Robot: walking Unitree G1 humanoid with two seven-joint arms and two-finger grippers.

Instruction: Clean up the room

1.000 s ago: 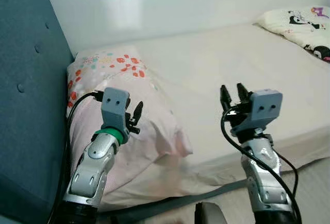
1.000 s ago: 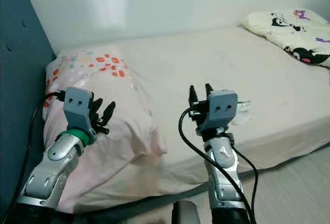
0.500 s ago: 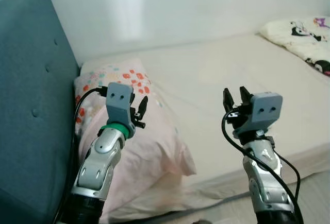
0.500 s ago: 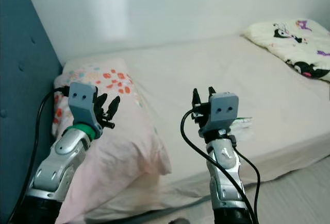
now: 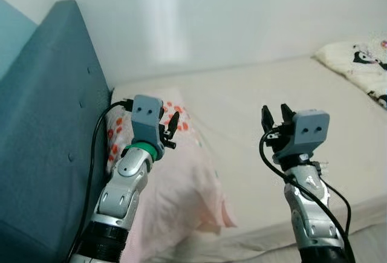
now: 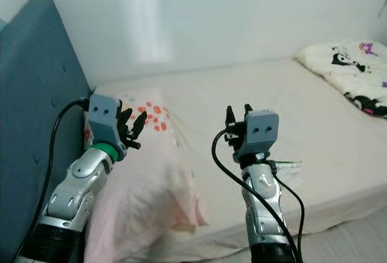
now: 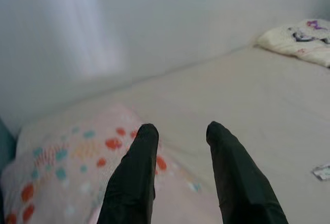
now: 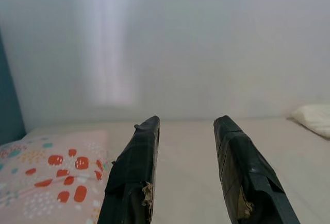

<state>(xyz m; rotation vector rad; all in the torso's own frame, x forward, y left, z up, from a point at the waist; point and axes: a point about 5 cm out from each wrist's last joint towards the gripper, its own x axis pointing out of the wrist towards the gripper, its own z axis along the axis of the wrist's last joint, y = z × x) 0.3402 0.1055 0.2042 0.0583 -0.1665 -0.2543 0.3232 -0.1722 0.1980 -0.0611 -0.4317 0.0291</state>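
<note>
pillow [image 5: 175,184], pale pink with red and teal blotches toward its far end, lies nearest at the head of the bed [image 5: 254,106], its side pressed against the teal headboard [image 5: 42,130] and its near corner hanging off the mattress edge. left gripper [image 5: 169,127] hovers just above the pillow's patterned end with its fingers spread apart and nothing between them. right gripper [image 5: 273,116] is raised over the bare sheet, well apart from the pillow, fingers likewise parted and empty. a small crinkled wrapper [image 6: 289,164] rests on the sheet just behind the right forearm, near the mattress edge. farther off, at the bed's far corner by the white wall [image 5: 242,15], lies a cartoon-print blanket [image 6: 347,72].

risks as i judge them: the wrapper is thin and flat, so a pinch could slide off it or push it over the edge; it also sits mostly hidden behind the right arm, so a reach for it could miss. a grab at the soft pillow might catch only the cover and drag it off the mattress.

count: one pillow, one blanket, one wrapper, two grippers.
</note>
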